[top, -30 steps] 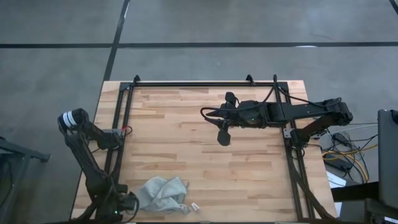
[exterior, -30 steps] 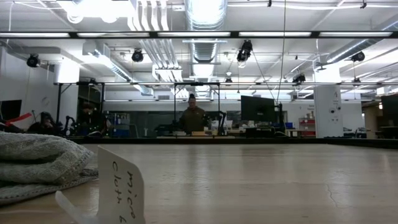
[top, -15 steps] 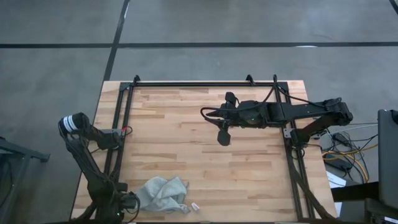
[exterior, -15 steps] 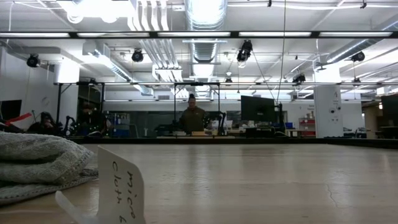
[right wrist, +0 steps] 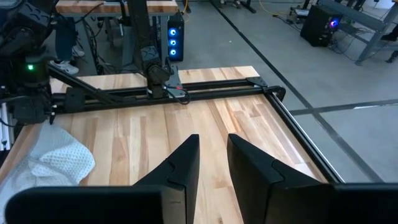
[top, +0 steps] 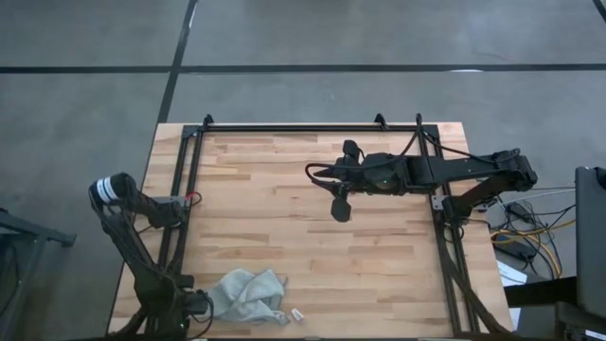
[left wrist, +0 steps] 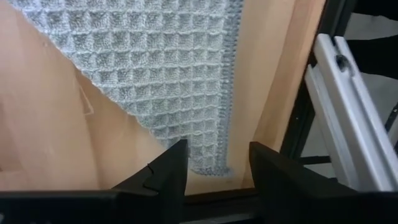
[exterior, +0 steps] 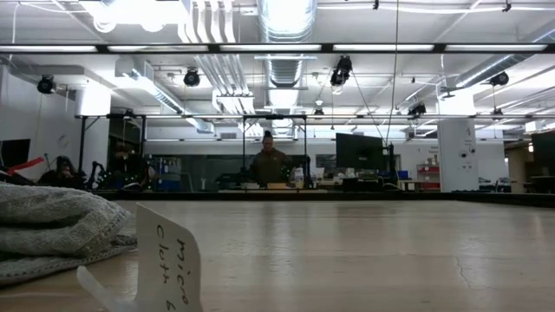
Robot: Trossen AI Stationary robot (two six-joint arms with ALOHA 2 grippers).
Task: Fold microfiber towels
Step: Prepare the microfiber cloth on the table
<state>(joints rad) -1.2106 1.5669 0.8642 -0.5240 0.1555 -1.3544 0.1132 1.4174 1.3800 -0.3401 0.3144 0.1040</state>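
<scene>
Grey-green waffle-weave towel [left wrist: 161, 68] on wood, corner between parted left end effector [left wrist: 217, 163] fingers

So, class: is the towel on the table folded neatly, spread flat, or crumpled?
Crumpled. The towel lies in an uneven, bunched heap near the table's front left corner, and rises in soft humps in the low view. The left gripper is at one corner.

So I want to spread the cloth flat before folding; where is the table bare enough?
Bare wood runs from the crumpled towel across to the right frame rail, below the right gripper. The near left corner is crowded: towel, a small white tag, and the left gripper at the cloth's corner.
</scene>
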